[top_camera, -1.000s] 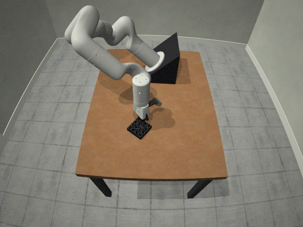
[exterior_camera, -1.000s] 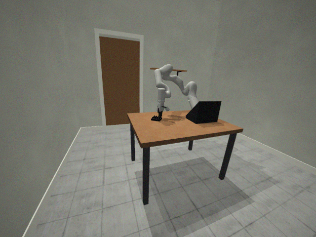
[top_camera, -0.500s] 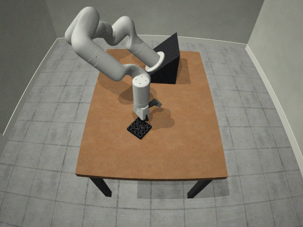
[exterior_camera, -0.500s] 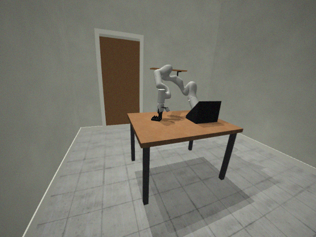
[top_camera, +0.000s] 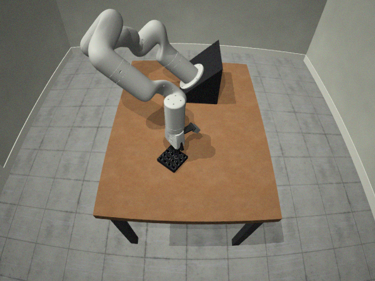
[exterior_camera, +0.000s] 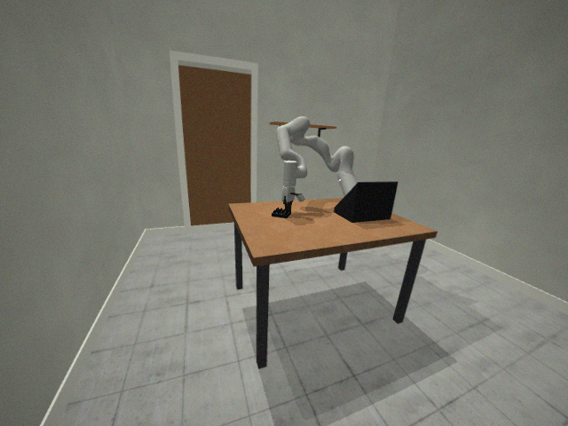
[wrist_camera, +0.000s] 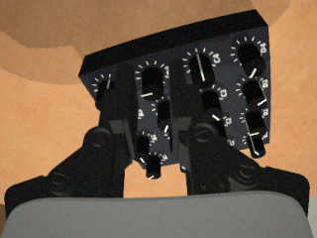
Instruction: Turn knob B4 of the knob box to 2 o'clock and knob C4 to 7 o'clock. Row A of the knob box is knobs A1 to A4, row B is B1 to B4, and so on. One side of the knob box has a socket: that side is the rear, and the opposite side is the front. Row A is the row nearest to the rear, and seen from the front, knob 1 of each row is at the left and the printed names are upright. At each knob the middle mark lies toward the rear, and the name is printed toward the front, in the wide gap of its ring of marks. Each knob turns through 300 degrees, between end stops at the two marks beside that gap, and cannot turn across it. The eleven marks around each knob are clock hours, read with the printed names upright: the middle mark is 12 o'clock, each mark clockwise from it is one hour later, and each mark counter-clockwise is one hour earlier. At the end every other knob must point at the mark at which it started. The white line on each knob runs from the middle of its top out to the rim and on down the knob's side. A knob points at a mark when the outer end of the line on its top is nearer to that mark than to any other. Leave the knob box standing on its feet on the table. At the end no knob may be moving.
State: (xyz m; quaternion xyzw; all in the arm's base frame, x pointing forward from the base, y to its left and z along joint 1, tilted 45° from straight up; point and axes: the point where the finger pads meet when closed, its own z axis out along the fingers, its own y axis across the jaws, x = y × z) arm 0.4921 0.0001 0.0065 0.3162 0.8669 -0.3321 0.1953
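The black knob box (top_camera: 165,165) (wrist_camera: 173,44) (exterior_camera: 280,215) stands on the table, its socket not visible. In the wrist view knob B4 (wrist_camera: 153,81) is between my gripper's (wrist_camera: 153,74) (top_camera: 179,151) two fingers, with a narrow gap on each side. The gripper is partly open; how far down the fingertips reach is hard to tell. B4's line points left in the wrist view, near 12 o'clock; its name is partly hidden. Knob C4 (wrist_camera: 202,71), just right of the fingers, has its line up the image, about 3 o'clock.
Knob A4 (wrist_camera: 104,94) is beside the left finger, partly hidden. Knob D4 (wrist_camera: 251,60) is at the far right corner. The fingers cover parts of the lower-numbered knobs. The arm's black wedge base (top_camera: 203,91) (exterior_camera: 374,201) stands on the table (top_camera: 227,181).
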